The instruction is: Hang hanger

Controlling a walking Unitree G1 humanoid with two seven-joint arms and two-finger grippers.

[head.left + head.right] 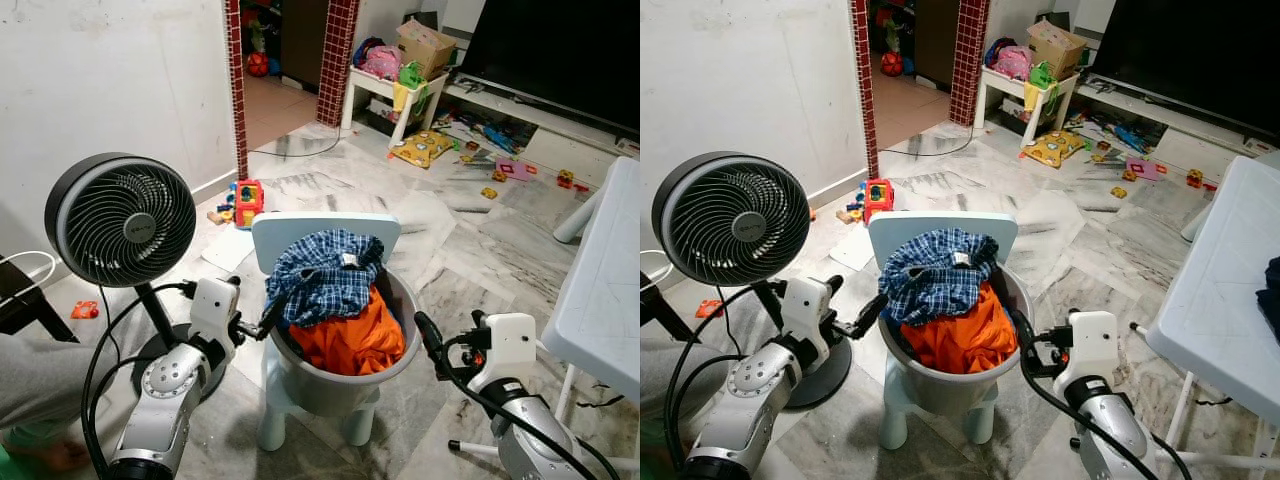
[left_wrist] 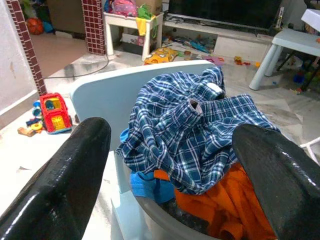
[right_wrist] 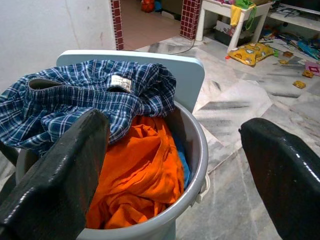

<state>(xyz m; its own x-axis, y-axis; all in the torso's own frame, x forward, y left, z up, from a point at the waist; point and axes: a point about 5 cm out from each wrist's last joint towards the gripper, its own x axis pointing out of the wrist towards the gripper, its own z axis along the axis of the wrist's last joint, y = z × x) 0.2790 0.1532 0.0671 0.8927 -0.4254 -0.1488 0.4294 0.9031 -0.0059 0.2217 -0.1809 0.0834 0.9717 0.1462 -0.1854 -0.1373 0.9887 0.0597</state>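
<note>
With both pincers spread at the grey plastic bucket [image 1: 330,385], left pincer [image 1: 268,322] at 9 o'clock and right pincer [image 1: 428,335] at 3, no hanger in sight, likely fetching stage; next, pinch the blue checked cotton shirt [image 1: 322,272].

One grey bucket [image 1: 330,392], one fan [image 1: 120,220], one pale chair [image 1: 325,232], at least three garments, checked [image 1: 325,275], orange and plain blue

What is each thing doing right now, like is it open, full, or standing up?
Left gripper: open, at the bucket's left rim.
Right gripper: open, at the bucket's right rim.
Grey bucket: upright on the chair, piled full of clothes.
Blue checked shirt: crumpled on top, hanging over the rim.
Orange cloth: bunched underneath the shirt.
Pale blue chair: upright.
Fan: standing upright.
</note>
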